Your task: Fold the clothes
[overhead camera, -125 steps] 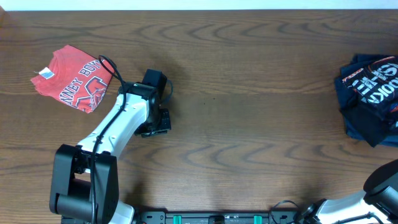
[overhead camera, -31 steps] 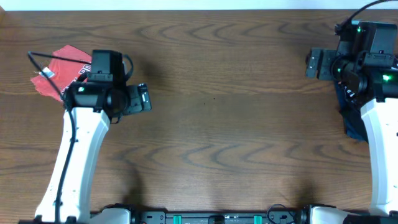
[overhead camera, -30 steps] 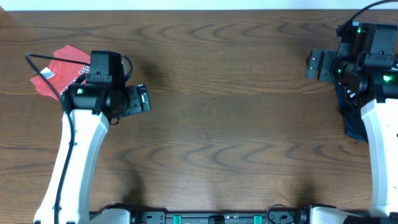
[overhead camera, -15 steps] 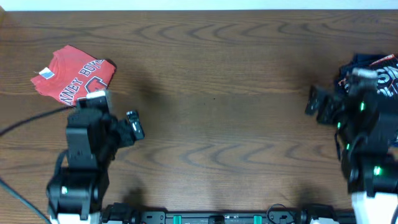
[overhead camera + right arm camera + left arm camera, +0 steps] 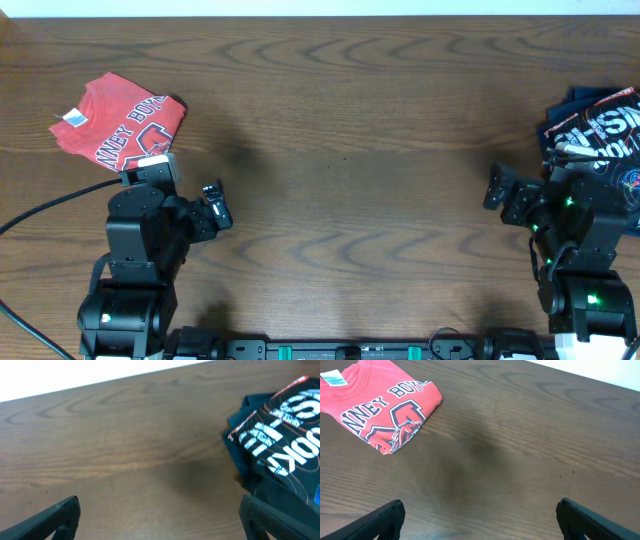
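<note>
A folded red tee [image 5: 120,128] with white lettering lies at the table's far left, also in the left wrist view [image 5: 380,407]. A pile of dark clothes topped by a black jersey [image 5: 600,135] with white lettering sits at the far right edge, partly cut off, and shows in the right wrist view [image 5: 285,455]. My left gripper [image 5: 217,205] [image 5: 480,510] hovers open over bare wood, below and right of the tee. My right gripper [image 5: 497,192] [image 5: 160,505] is open too, left of the pile, with one finger just in front of the dark cloth.
The brown wooden table [image 5: 340,200] runs between the two garments. A black cable [image 5: 50,210] trails left from the left arm. Both arm bases stand at the front edge. A white strip [image 5: 100,375] marks the table's far edge.
The left gripper has risen, and the right gripper has moved left. The red tee and the dark pile are now partly hidden from above. Both grippers stay open and hold nothing.
</note>
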`<state>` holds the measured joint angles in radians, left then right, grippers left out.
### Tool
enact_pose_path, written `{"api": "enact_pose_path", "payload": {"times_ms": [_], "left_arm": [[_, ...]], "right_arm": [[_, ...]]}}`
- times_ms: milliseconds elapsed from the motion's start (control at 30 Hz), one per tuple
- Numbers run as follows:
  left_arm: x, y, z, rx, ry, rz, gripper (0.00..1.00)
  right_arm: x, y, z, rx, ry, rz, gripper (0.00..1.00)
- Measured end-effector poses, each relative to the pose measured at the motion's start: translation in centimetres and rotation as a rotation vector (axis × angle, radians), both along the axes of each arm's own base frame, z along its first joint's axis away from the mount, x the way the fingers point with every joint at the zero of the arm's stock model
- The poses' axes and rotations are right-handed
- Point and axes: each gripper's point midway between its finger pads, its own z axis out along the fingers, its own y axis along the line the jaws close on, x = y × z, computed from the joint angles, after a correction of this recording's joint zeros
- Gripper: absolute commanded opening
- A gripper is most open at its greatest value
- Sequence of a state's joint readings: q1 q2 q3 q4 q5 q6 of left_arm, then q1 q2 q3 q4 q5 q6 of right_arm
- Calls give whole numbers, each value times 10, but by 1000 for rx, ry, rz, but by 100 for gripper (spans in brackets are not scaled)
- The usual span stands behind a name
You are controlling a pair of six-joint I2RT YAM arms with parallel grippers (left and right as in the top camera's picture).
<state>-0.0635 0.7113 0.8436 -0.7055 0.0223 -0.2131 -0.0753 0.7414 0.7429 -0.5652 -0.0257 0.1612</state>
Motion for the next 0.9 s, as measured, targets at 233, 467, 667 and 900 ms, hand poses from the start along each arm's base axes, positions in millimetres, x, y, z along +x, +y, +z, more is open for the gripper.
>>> {"api": "enact_pose_path", "payload": {"times_ms": [233,467,667,900], "left_arm": [[0,0,0,0,0,0,98],[0,0,0,0,0,0,98],[0,0,0,0,0,0,98],[0,0,0,0,0,0,98]], "right_arm": [[-10,1,-16,7,79,0,99],[-23,1,-32,17,160,-6,99],[-17,0,-26,0,128,-13,99],[1,9,-10,-55,44,53,99]]}}
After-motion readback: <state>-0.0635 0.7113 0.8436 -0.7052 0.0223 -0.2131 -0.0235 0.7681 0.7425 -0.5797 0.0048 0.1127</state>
